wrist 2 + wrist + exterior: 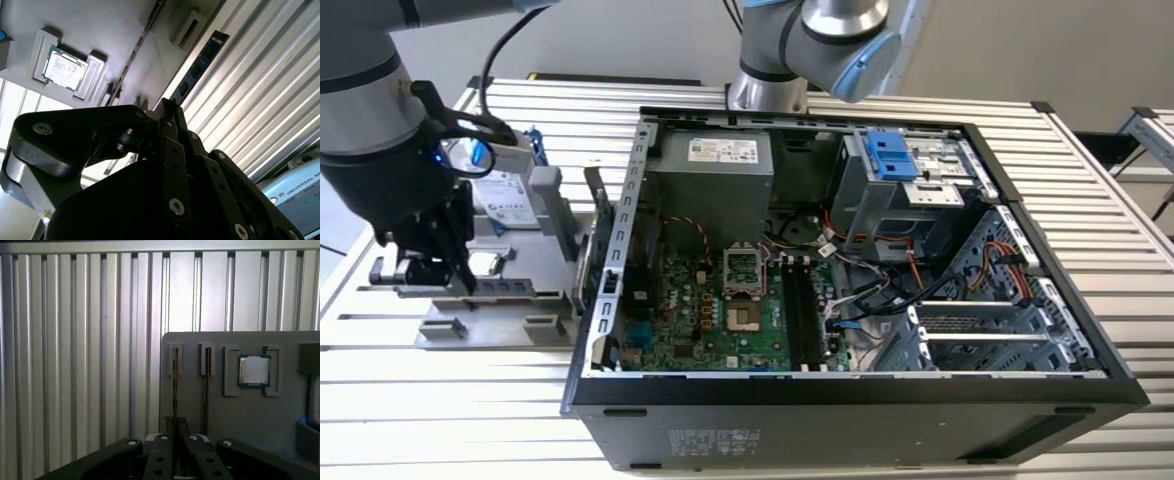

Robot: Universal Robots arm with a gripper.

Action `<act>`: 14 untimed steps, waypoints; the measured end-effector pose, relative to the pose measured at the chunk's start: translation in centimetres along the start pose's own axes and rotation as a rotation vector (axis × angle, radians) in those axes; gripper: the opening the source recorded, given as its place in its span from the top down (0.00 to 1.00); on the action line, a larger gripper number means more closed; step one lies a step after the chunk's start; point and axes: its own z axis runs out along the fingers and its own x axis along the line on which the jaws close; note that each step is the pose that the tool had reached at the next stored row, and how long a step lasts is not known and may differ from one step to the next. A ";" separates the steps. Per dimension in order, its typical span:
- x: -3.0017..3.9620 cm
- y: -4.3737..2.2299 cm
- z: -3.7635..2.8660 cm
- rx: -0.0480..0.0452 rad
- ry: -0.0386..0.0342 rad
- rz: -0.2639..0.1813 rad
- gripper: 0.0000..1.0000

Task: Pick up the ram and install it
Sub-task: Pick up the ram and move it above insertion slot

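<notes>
Pickup stage at the grey parts holder (pixel 260 415), which sits on the ribbed table (pixel 75 365) just beside the open computer case (pixel 854 420). My gripper (pixel 175 426) hangs low over the holder, its 2 fingers drawn together on the ram (pixel 174 382). The ram is held on edge in the air, clear of the outer of 2 narrow slots, the slot nearest the holder's edge. In the first wrist view the stick runs straight out from between my fingertips. Another thin board (pixel 206 375) stands in the neighbouring slot, and the square silver processor chip (pixel 254 371) lies in its own recess past that. The ram looks already lifted out of its slot, so I judge the grasp made and the install wholly undone. Such a lift calls for a straight pull along the slot, with no twist, lest the board bind or knock its neighbour. In the second wrist view the ram shows as a long, narrow, dark stick with small black chips along its face, thin and probably easy to flex.
</notes>
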 end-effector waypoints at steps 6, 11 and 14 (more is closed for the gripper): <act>0.04 -0.01 -0.46 0.0001 -0.0001 0.000 1.00; 0.07 0.00 -0.83 0.0001 0.0000 0.000 1.00; 0.09 0.00 -1.07 0.0001 -0.0001 0.000 1.00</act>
